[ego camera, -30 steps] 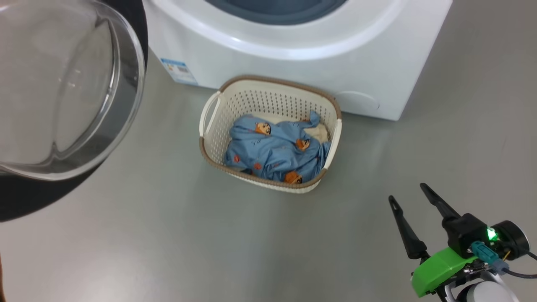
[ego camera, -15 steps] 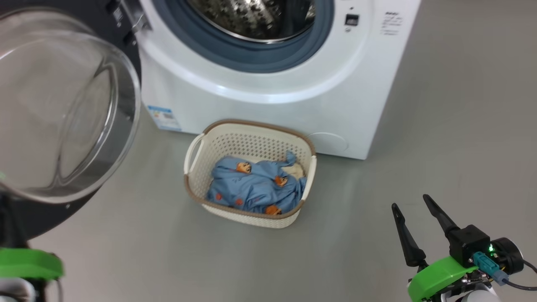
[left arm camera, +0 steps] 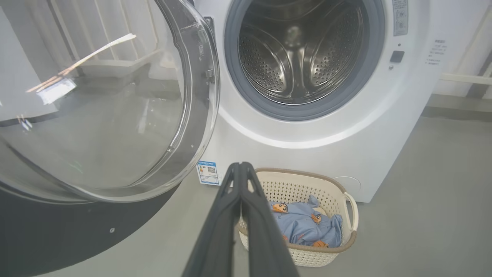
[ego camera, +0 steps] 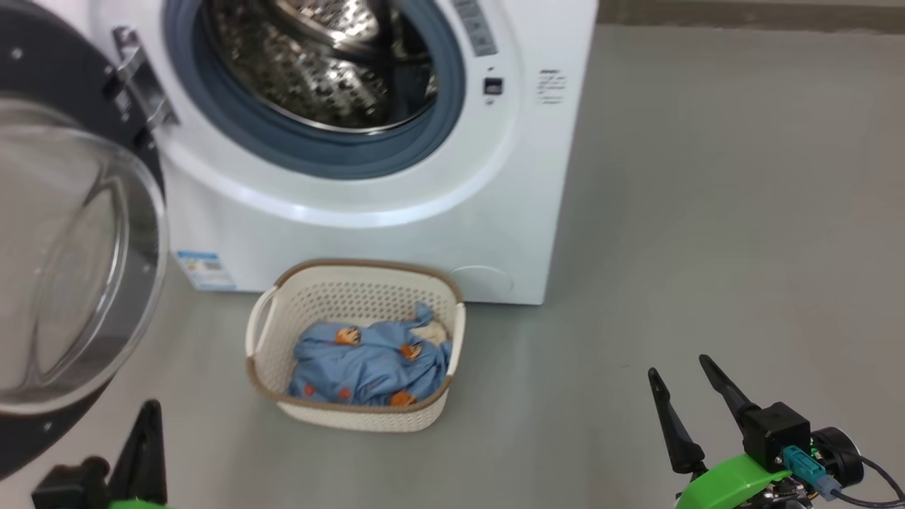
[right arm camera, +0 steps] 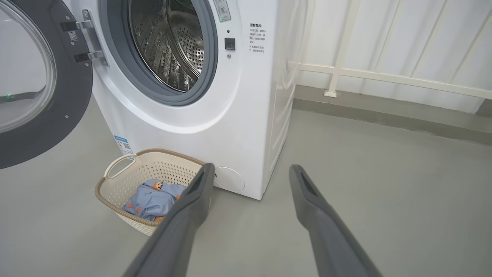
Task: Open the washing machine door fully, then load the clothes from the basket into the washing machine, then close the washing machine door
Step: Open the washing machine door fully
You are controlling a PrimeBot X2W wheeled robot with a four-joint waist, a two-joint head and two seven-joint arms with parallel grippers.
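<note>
The white washing machine (ego camera: 396, 233) stands with its steel drum (ego camera: 318, 63) exposed. Its door (ego camera: 78, 268), black-rimmed with a clear glass bowl, hangs swung out to the left. On the floor just in front sits the cream basket (ego camera: 353, 297), with the light-blue printed clothes (ego camera: 368, 364) bundled inside. My left gripper (ego camera: 148, 410) is at the lower left, shut and holding nothing; in its wrist view the gripper (left arm camera: 240, 166) points between the door (left arm camera: 96, 107) and the basket (left arm camera: 319, 256). Lower right, my right gripper (ego camera: 679, 369) stands open and empty, well right of the basket (right arm camera: 153, 165).
Grey floor (ego camera: 707, 212) stretches wide to the right of the machine. A blue label sticker (ego camera: 201, 268) is on the machine's lower left front. A white panelled wall with a rail (right arm camera: 384, 77) runs behind, to the right of the machine.
The head camera has tipped up and turned, so the whole picture slid down and left. The drum now shows and my left gripper has come into the lower left. Basket and clothes lie as before.
</note>
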